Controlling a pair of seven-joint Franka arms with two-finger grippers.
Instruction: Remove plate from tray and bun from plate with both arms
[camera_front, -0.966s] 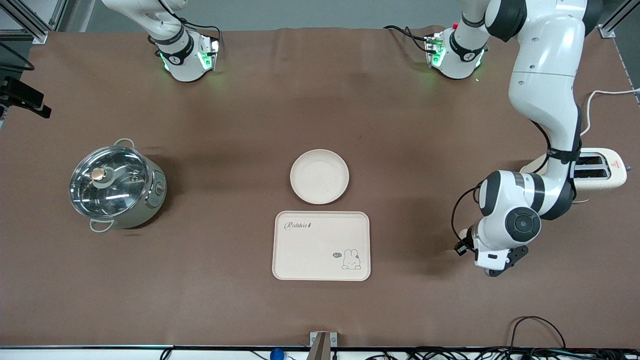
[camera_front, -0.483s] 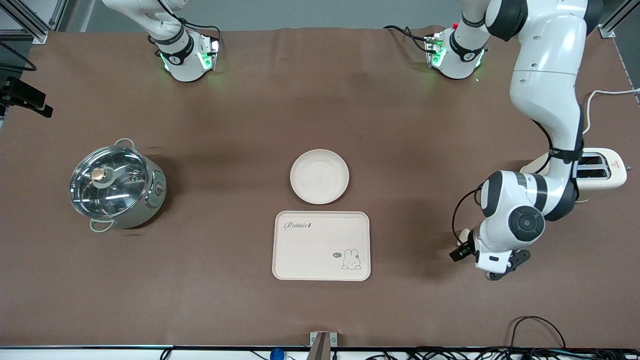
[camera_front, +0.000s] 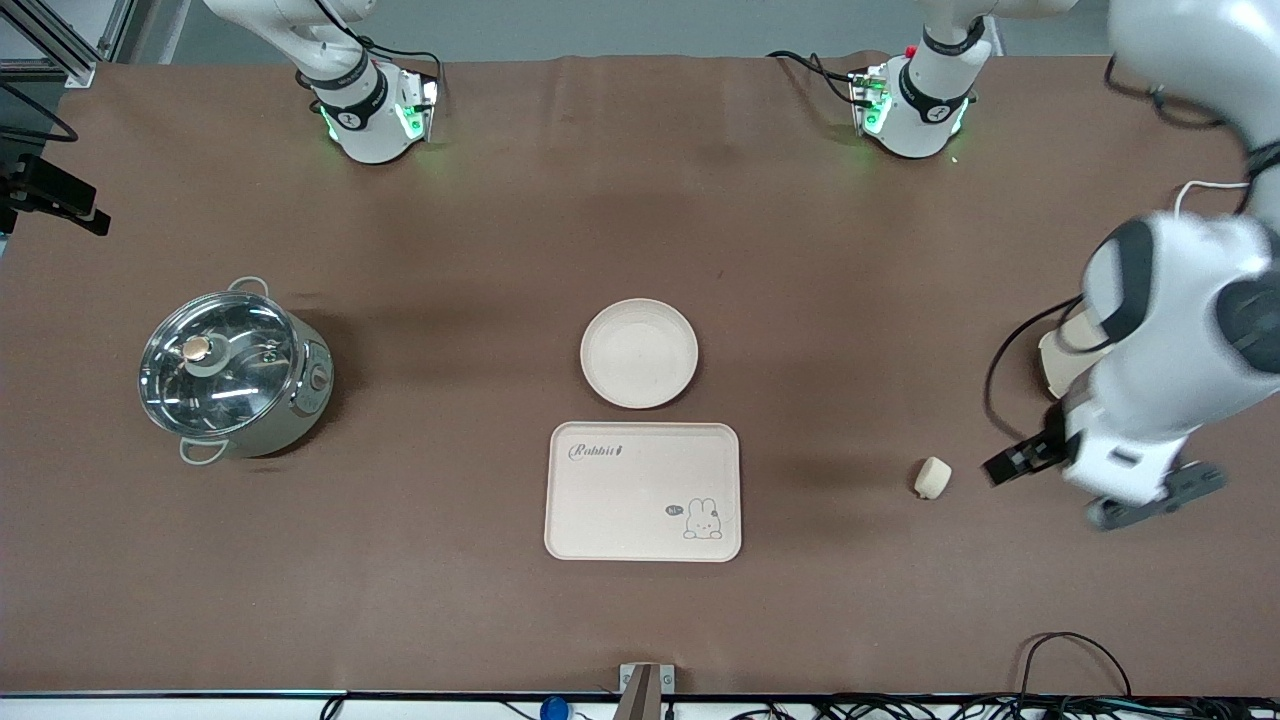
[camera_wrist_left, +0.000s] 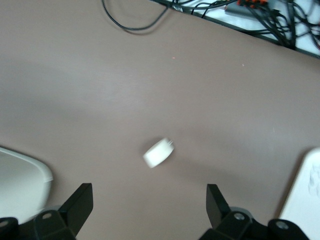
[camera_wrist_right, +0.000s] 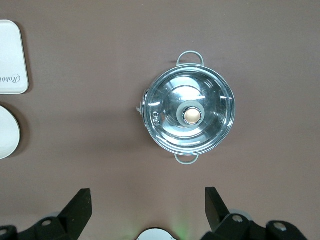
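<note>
Bun's down and the left arm is pulling away.

The left gripper (camera_wrist_left: 149, 207), fingers spread wide and empty, has lifted off the bun (camera_front: 932, 477), which now lies on the brown table mat (camera_front: 450, 620) toward the left arm's end. The plate (camera_front: 639, 353) sits off the tray (camera_front: 642, 491); both removals look done. The right gripper (camera_wrist_right: 145, 210) waits, wide open, above the steel pot (camera_front: 232, 371).

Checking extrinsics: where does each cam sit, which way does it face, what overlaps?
Front view: high across the table, facing both bases; sees plate, tray, bun, pot, left gripper.
Left wrist view: on the left wrist, looking down at the bun; open fingers show.
Right wrist view: on the right wrist, above the pot; open fingers show.
Shared: front and right wrist views both show the pot, tray and plate.
</note>
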